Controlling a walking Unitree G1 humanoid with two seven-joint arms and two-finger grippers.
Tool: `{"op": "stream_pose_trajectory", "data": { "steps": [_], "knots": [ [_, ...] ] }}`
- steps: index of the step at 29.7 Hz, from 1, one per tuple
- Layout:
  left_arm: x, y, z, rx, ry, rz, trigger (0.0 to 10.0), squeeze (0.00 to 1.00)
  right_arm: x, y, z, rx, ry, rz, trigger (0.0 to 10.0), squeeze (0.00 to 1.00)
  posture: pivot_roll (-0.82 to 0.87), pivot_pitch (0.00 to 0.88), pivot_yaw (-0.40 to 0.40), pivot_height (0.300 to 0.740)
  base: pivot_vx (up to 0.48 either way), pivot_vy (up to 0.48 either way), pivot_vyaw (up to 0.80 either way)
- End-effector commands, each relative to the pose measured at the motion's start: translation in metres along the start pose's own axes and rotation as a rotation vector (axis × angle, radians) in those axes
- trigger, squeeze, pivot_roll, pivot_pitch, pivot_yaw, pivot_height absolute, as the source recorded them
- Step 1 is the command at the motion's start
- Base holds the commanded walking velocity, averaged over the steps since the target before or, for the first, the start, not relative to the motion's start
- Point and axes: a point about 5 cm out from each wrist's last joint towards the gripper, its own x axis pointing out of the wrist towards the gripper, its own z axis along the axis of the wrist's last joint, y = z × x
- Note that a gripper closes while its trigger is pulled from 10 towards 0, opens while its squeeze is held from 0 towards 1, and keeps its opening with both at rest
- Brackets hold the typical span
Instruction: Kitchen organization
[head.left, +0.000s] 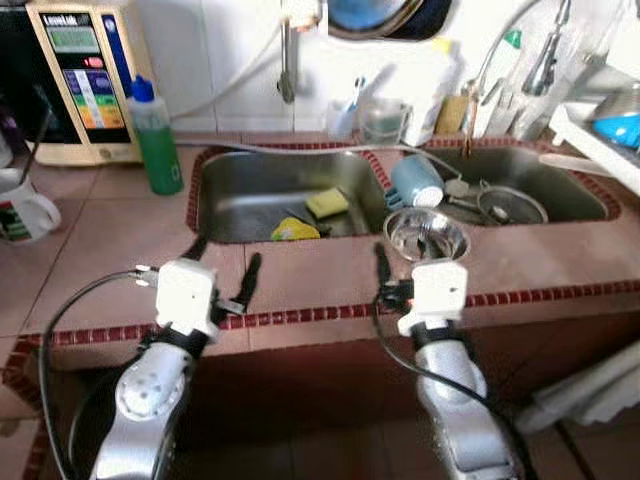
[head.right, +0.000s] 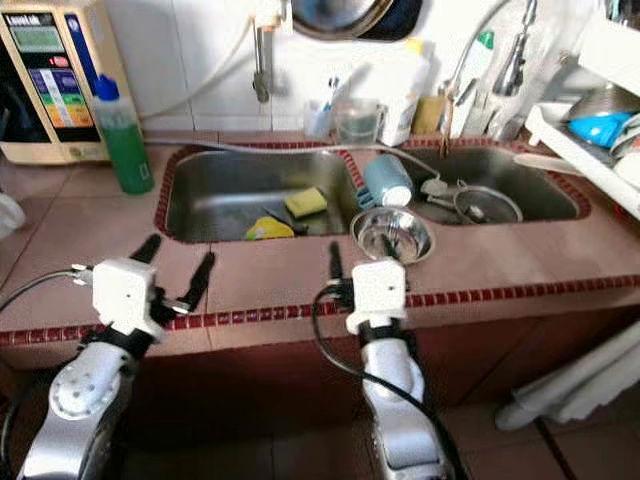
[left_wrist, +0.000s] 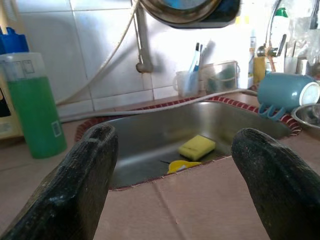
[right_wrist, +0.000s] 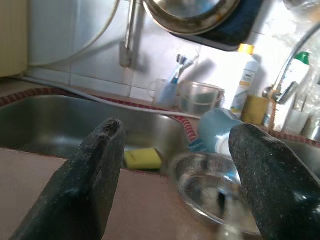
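A two-basin steel sink (head.left: 236, 196) is set in the tiled counter. In its left basin lie a yellow sponge (head.left: 327, 202) and a yellow scrap (head.left: 295, 231). A blue mug (head.left: 416, 181) lies on its side on the divider. Just in front of it a steel bowl (head.left: 426, 235) sits on the sink's near rim. My left gripper (head.left: 222, 265) hovers open over the counter before the left basin, holding nothing. My right gripper (right_wrist: 175, 190) is open too, low over the counter, with the steel bowl (right_wrist: 210, 187) close ahead between its fingers.
A green soap bottle (head.left: 155, 135) and a water machine (head.left: 85, 80) stand at the back left, with a white mug (head.left: 22, 208) at the left edge. A strainer (head.left: 512, 206) lies in the right basin. A dish rack (head.left: 600, 130) sits at the right. Cups and bottles line the wall.
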Motion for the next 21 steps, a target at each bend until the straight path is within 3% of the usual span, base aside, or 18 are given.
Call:
{"op": "stream_pose_trajectory", "data": {
  "steps": [1,11,13,16,21],
  "knots": [
    [0.0019,-0.008,0.0032,-0.007,-0.011,-0.025,10.0,0.0,-0.0006,-0.0095,0.0006,-0.012,0.002,-0.022,10.0,0.0,-0.09,0.0,-0.043,0.74,0.0,-0.465,0.0],
    [0.002,-0.0081,0.0038,-0.014,-0.014,-0.028,10.0,0.0,-0.0004,-0.0068,0.0012,-0.011,0.001,-0.009,10.0,0.0,-0.09,0.0,-0.047,0.74,0.0,-0.449,0.0],
    [0.0024,-0.0084,0.0037,-0.06,-0.011,-0.019,10.0,0.0,-0.0006,-0.0066,0.0015,-0.011,0.001,-0.005,10.0,0.0,-0.09,0.0,-0.047,0.74,0.0,0.0,0.0],
    [0.003,-0.0097,0.0035,-0.019,-0.003,-0.025,10.0,0.0,-0.0017,-0.0069,0.001,-0.012,0.003,-0.003,10.0,0.0,-0.09,0.0,-0.048,0.74,0.0,0.0,0.0],
    [0.0014,-0.0127,0.0016,-0.035,0.016,-0.089,10.0,0.0,-0.0033,-0.0069,0.0001,-0.017,0.007,0.004,10.0,0.0,-0.09,0.0,-0.046,0.74,0.0,0.0,0.0]
  ]
}}
